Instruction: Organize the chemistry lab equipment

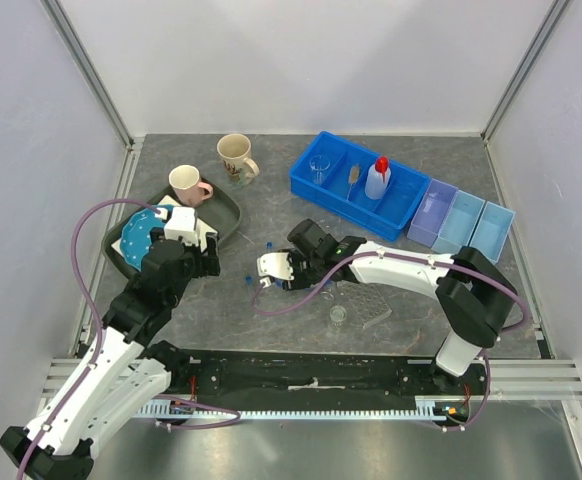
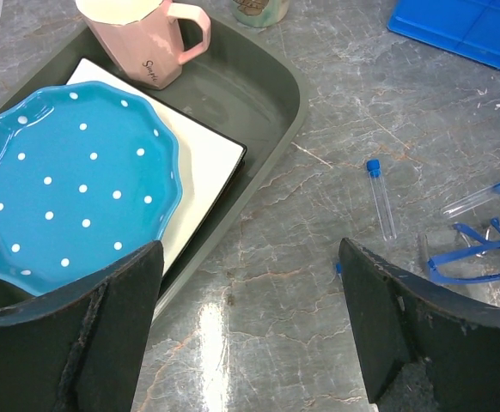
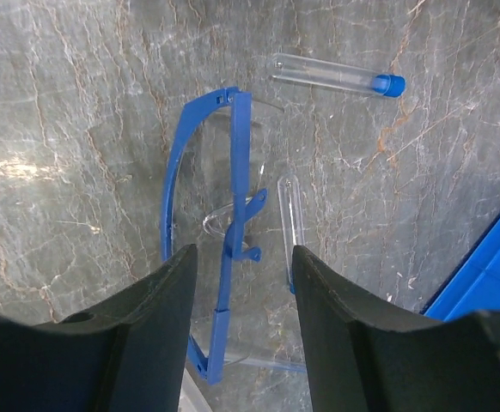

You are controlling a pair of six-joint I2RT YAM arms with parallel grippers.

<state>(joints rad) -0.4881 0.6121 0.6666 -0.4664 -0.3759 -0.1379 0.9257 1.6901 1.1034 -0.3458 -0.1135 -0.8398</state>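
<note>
Goggles [image 3: 237, 172] lie on the surface [image 3: 78, 129] among loose tubes [image 3: 336, 75], the right claw [image 3: 243, 257] half-open astride one temple, seemingly lining up a pinch, while the left claw [image 2: 248, 249] gapes empty beside the tray [image 2: 276, 77].

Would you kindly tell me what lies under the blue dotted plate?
The plate rests on a flat white slab with a dark edge, inside the grey tray. Only the slab's right side and its top and left corners show. The rest of it, and anything else beneath the plate, is covered.
</note>
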